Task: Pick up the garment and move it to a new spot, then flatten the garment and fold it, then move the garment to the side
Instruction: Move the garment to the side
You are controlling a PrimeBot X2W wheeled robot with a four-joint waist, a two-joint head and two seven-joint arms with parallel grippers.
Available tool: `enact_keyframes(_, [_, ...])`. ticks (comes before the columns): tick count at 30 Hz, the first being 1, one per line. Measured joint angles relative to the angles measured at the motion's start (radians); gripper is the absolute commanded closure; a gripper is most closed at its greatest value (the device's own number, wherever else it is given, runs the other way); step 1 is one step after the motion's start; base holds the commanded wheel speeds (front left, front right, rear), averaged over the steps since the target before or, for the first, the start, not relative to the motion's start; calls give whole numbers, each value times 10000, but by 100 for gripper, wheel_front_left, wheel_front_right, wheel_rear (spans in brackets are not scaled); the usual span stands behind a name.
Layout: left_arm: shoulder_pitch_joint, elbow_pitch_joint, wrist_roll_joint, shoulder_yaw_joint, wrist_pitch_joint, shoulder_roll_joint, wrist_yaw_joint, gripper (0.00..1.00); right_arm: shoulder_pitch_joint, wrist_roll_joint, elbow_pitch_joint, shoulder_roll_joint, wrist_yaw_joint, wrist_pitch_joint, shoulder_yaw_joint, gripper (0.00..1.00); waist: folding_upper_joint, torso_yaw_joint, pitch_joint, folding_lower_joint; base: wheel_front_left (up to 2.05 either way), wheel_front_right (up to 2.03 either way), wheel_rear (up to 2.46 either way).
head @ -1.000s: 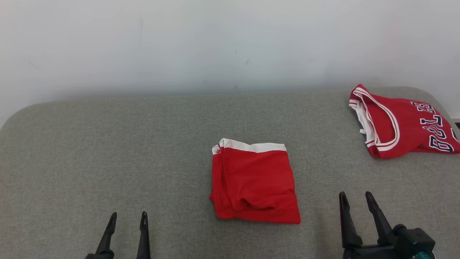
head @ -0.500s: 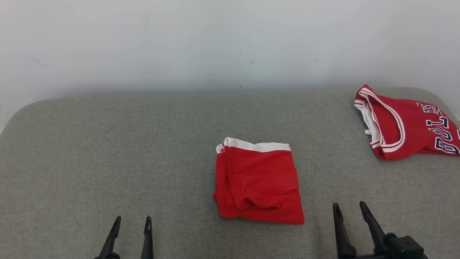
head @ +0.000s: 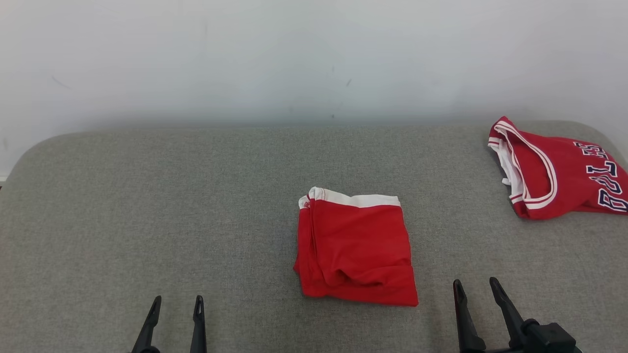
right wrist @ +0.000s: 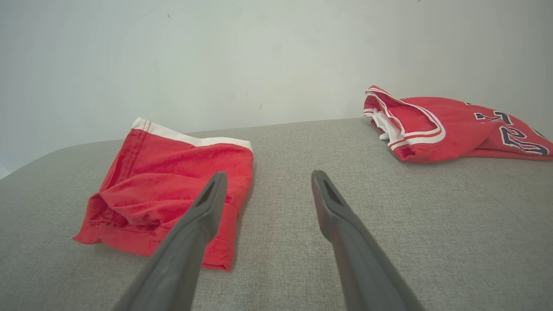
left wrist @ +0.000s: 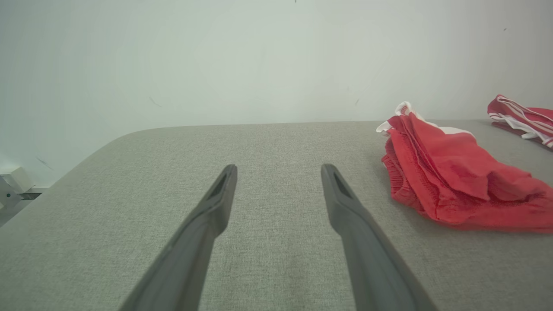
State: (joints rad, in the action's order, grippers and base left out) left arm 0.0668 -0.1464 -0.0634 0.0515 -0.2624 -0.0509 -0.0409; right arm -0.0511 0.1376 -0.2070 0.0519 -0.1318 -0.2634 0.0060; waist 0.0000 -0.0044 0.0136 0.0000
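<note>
The garment (head: pixel 559 171), a red jersey with striped trim and dark lettering, lies bunched at the far right of the grey padded surface (head: pixel 147 196); it also appears in the right wrist view (right wrist: pixel 453 125) and the left wrist view (left wrist: pixel 522 119). A second red piece with a white band (head: pixel 358 245) lies folded in the middle (right wrist: pixel 173 172) (left wrist: pixel 449 172). My left gripper (head: pixel 177 300) (left wrist: pixel 278 166) is open over bare surface, left of the folded piece. My right gripper (head: pixel 474 283) (right wrist: pixel 267 175) is open and empty, just right of it.
A pale wall (head: pixel 314 59) rises directly behind the surface. The surface's rounded corners lie at the far left and far right. A small white object (left wrist: pixel 15 181) sits beyond the left edge in the left wrist view.
The head camera has shifted a little, sliding the scene rightward. Both grippers have drawn back toward the bottom edge, the right one more. Neither cloth piece has changed shape.
</note>
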Motion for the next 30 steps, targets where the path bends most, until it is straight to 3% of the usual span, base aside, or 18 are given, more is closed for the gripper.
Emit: enact_keyframes(30, [56,-33,-27,-77,0,0,98,0,6,-42,-81,-4,0,-2,73,0,0,85,-23,0,0,0,0])
